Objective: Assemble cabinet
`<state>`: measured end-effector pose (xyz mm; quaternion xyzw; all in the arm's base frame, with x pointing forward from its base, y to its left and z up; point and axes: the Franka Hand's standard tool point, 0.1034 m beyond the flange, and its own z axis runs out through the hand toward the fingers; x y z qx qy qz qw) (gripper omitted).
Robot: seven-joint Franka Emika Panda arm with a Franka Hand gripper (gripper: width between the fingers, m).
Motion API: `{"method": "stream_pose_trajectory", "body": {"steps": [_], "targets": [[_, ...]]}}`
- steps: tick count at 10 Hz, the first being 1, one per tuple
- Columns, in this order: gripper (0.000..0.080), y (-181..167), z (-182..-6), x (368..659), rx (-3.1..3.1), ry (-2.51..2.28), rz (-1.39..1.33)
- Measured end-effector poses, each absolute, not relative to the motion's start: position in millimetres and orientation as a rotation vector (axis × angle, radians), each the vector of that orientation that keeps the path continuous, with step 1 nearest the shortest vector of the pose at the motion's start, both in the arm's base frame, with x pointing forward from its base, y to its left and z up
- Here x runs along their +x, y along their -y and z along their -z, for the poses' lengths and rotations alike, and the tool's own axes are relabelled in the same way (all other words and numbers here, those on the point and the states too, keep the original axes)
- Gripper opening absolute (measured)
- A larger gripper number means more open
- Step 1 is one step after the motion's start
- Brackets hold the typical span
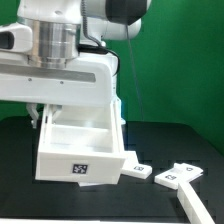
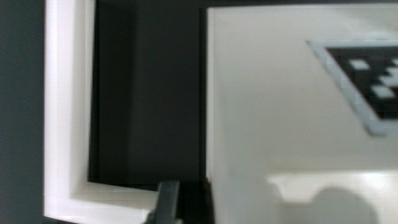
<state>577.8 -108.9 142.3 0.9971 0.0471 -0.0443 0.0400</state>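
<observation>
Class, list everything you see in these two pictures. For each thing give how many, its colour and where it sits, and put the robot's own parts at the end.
cabinet: one, white, held up above the table, open side up, a black-and-white tag on its front face
small flat panels: at least two, white with black-and-white tags, lying on the table to the exterior view's right of the cabinet; the farther one sits near the picture's edge
table: one, black, under everything
backdrop: one, green, behind the scene
robot arm: one, white, above the cabinet
claw: one; only one dark finger shows, beside a white cabinet wall; open or shut cannot be told
</observation>
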Motion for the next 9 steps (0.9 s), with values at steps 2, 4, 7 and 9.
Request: {"method": "stream_pose_trajectory", "body": {"steps": [2,4,7,9], "targets": [[0.0032,111.3,-138.6,580.5,3.033,-0.157,-0.037],[0.0032,73.8,-110.2,579.1,3.0,-0.121,-0.326],[0.0032,54.3,-104.9,589.4,2.956,-0.135,-0.508],[0.0032,54.1,-101.0,585.2,2.968,-0.135,-0.47]]}}
